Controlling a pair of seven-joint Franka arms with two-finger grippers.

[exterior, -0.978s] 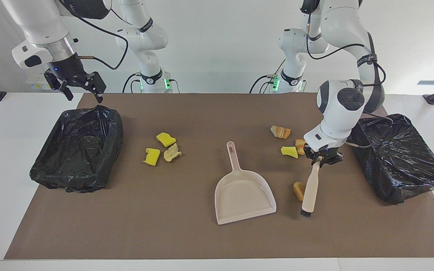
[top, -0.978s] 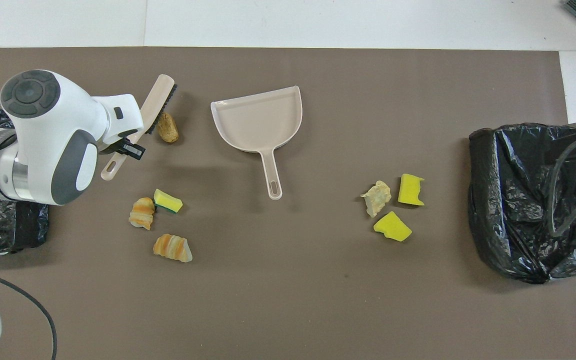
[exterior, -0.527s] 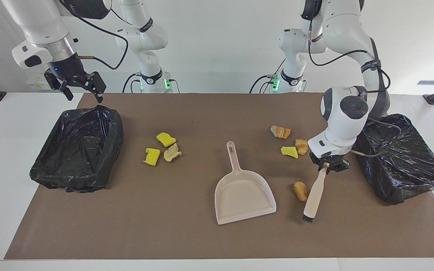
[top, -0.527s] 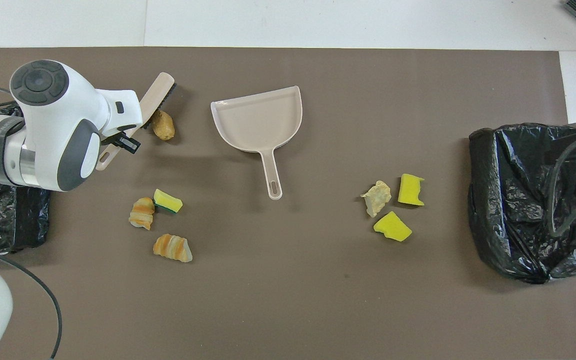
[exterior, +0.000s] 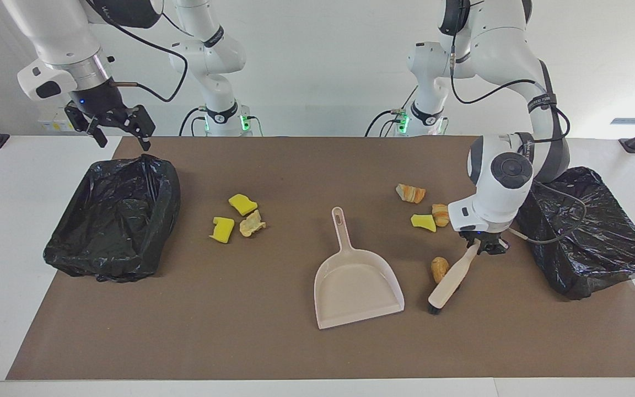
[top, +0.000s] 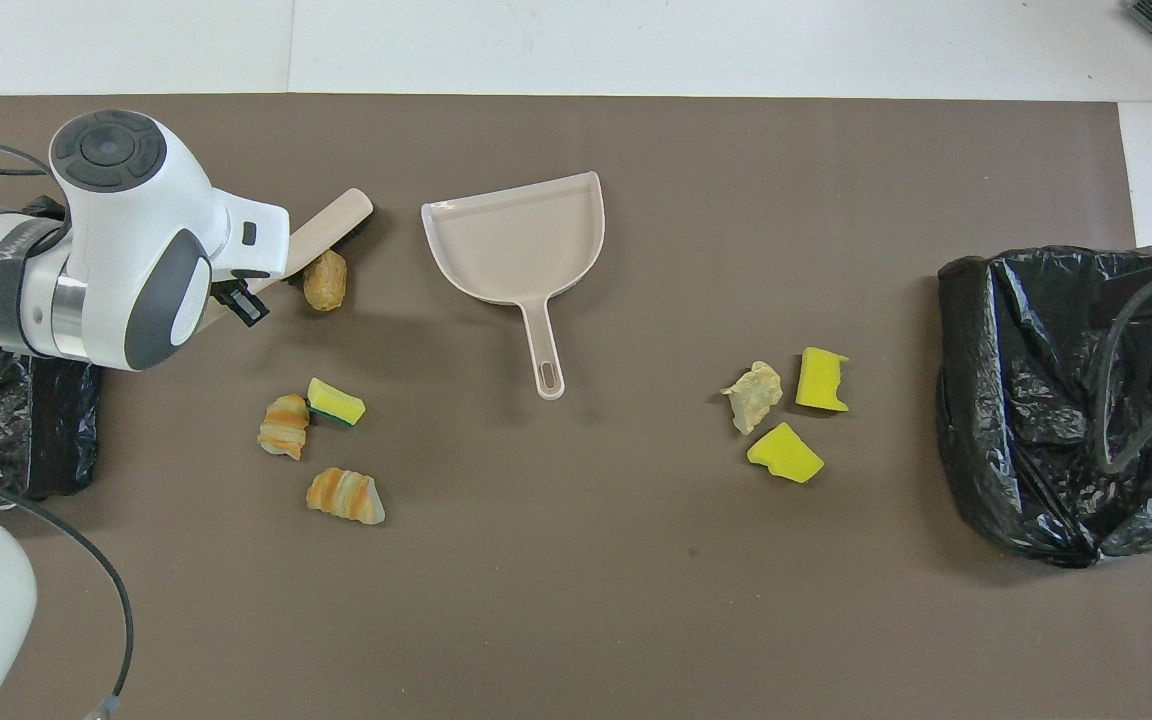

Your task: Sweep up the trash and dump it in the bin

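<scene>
On the brown-matted bench (exterior: pixel 273 342), the left gripper (exterior: pixel 482 244) has its jaws clamped on the beige plastic brush (exterior: pixel 450 281), touching a tan bread lump (exterior: pixel 439 268) beside the beige plastic dustpan (exterior: pixel 357 284). The right gripper (exterior: pixel 119 129) waits, jaws wide, over a black-lined bin (exterior: pixel 113 218).

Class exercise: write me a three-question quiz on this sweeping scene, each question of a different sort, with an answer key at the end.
1. True or false: the dustpan already holds a scrap.
2. Which tool does the left gripper hold? A) dustpan B) brush C) bin liner
3. Fill in: the right gripper hangs over the ___ at the right arm's end.

Key
1. False: the pan is empty; the brown lump lies on the mat between the pan and the brush.
2. B
3. black-lined bin
</scene>
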